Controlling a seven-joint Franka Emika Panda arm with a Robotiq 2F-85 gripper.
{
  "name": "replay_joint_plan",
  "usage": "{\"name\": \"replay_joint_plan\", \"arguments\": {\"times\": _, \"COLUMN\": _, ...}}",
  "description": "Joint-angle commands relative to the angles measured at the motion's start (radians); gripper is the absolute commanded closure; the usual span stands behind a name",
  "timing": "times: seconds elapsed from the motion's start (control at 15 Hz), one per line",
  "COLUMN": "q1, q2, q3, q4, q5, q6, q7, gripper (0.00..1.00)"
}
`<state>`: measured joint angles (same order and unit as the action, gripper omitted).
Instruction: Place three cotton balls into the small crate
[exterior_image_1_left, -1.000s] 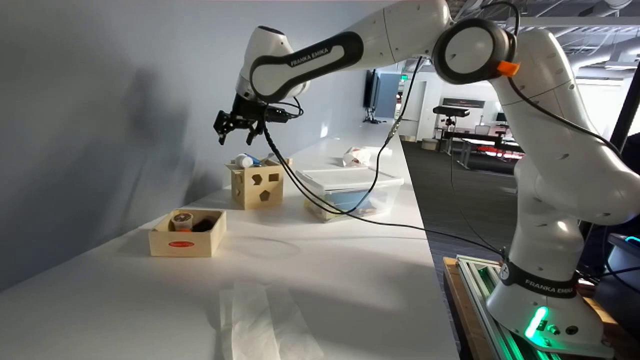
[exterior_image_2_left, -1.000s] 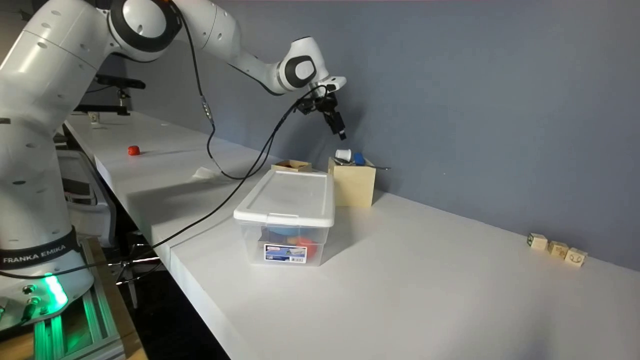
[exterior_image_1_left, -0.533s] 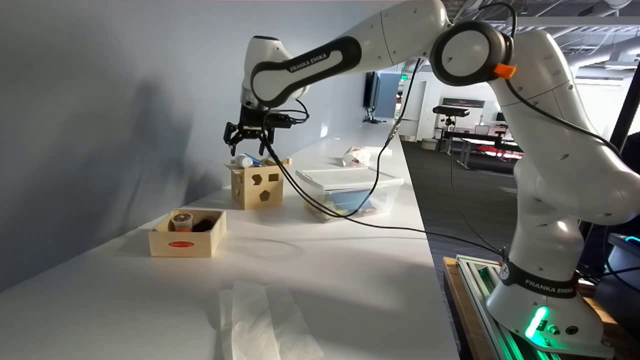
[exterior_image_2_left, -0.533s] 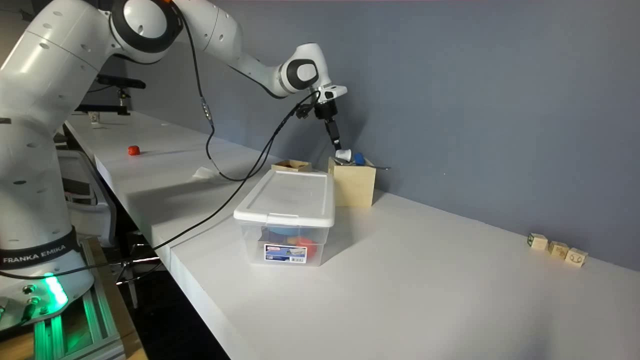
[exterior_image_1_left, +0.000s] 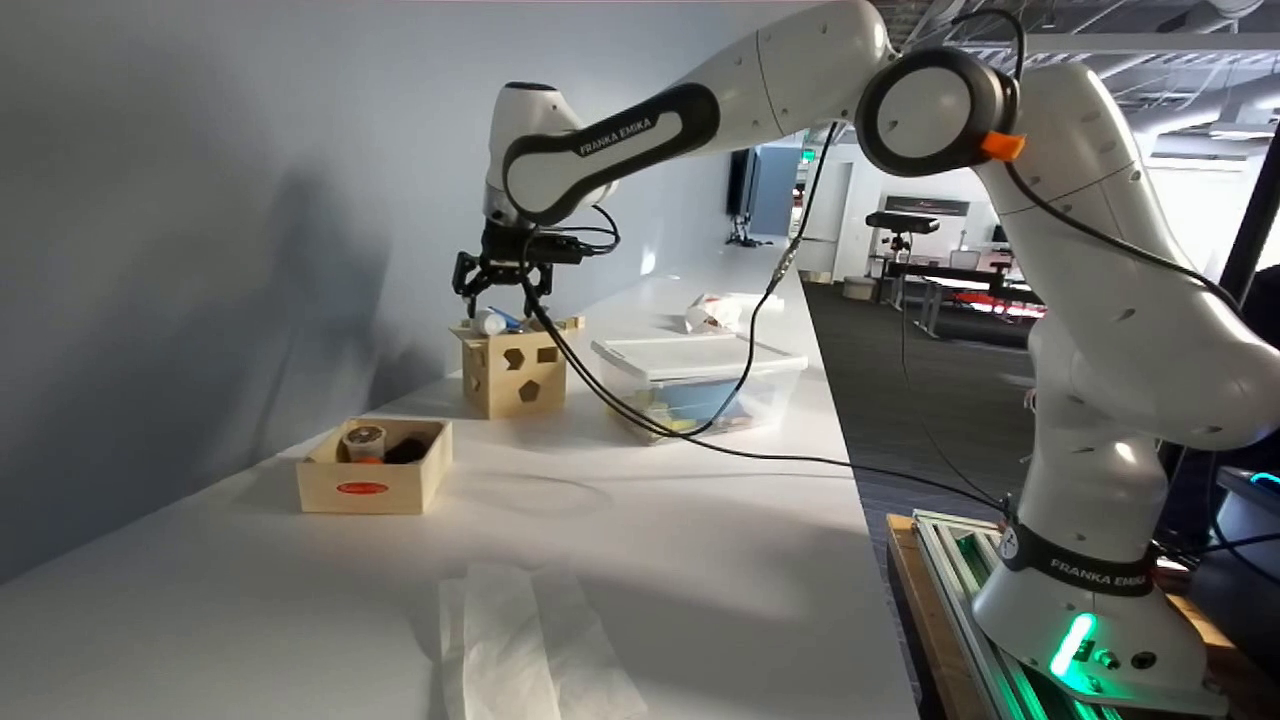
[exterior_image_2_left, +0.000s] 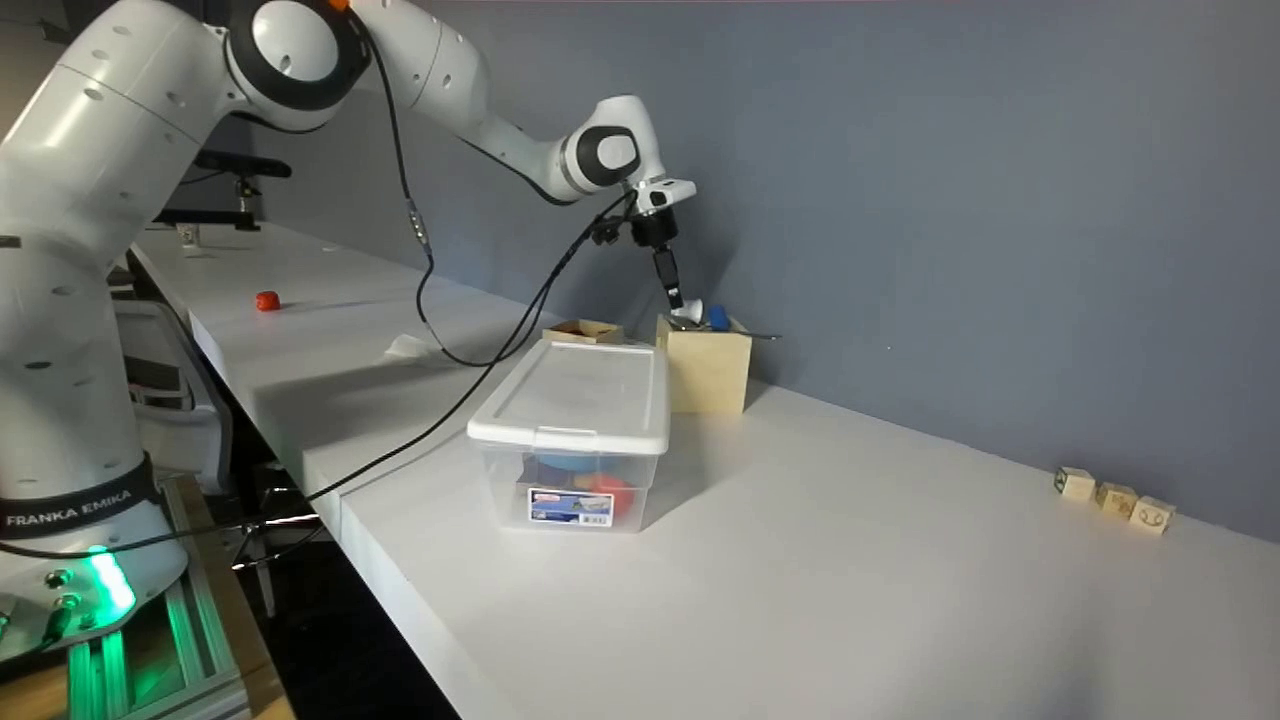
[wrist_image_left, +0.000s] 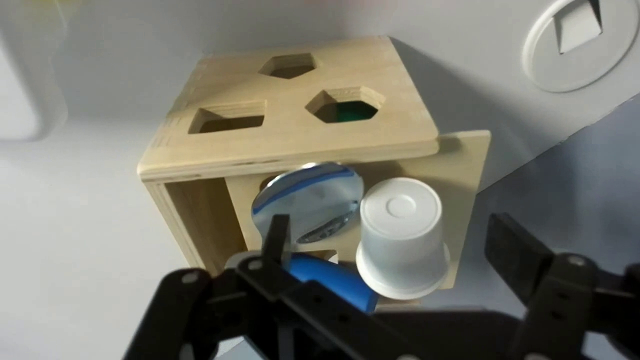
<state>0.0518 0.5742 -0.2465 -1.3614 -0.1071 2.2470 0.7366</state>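
Observation:
The small crate (exterior_image_1_left: 325, 492) of light wood with a red patch sits on the table near the wall in an exterior view. Inside it lie a dark brown-black cotton ball (exterior_image_1_left: 407, 451), partly hidden, and a pale pod with a brown top (exterior_image_1_left: 365, 440). No other cotton balls show clearly. My gripper (wrist_image_left: 390, 237) is open and empty above the taller wood cube (wrist_image_left: 300, 135). In the wrist view, an upside-down white cup (wrist_image_left: 401, 225) lies between its fingers, with gaps visible on both sides. A shiny metal spoon-like piece (wrist_image_left: 312, 200) and a blue handle (wrist_image_left: 332, 280) lie beside the cup.
A lidded clear tub (exterior_image_2_left: 570, 400) stands close to the cube. The wall (exterior_image_2_left: 950, 250) is just behind the cube. White paper (exterior_image_1_left: 530, 640) lies on the table (exterior_image_1_left: 720, 580). Several small wooden blocks (exterior_image_2_left: 1115, 498) lie along the wall. A cable (exterior_image_1_left: 620, 400) hangs from the arm.
My gripper has come down towards the cube top and turned from tilted to nearly pointing straight down. It stays open. The crate and its contents have not moved.

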Motion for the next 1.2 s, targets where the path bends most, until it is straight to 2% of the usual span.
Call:
{"name": "replay_joint_plan", "arguments": {"times": 0.0, "q1": -0.008, "q2": 0.023, "q3": 0.001, "q4": 0.009, "q5": -0.035, "q6": 0.049, "q7": 0.030, "gripper": 0.26}}
{"name": "replay_joint_plan", "arguments": {"times": 0.13, "q1": -0.009, "q2": 0.033, "q3": 0.000, "q4": 0.014, "q5": -0.040, "q6": 0.068, "q7": 0.025, "gripper": 0.31}}
{"name": "replay_joint_plan", "arguments": {"times": 0.53, "q1": 0.003, "q2": 0.017, "q3": 0.000, "q4": -0.005, "q5": -0.045, "q6": 0.113, "q7": 0.022, "gripper": 0.75}}
{"name": "replay_joint_plan", "arguments": {"times": 0.67, "q1": 0.024, "q2": -0.022, "q3": 0.004, "q4": -0.036, "q5": -0.058, "q6": 0.114, "q7": 0.010, "gripper": 0.86}}
{"name": "replay_joint_plan", "arguments": {"times": 0.87, "q1": 0.059, "q2": -0.099, "q3": 0.033, "q4": -0.099, "q5": -0.088, "q6": 0.147, "q7": -0.041, "gripper": 0.92}}
{"name": "replay_joint_plan", "arguments": {"times": 1.0, "q1": 0.056, "q2": -0.141, "q3": 0.099, "q4": -0.138, "q5": -0.046, "q6": 0.145, "q7": -0.142, "gripper": 0.92}}
{"name": "replay_joint_plan", "arguments": {"times": 1.13, "q1": 0.051, "q2": -0.132, "q3": 0.163, "q4": -0.156, "q5": 0.010, "q6": 0.144, "q7": -0.211, "gripper": 0.92}}
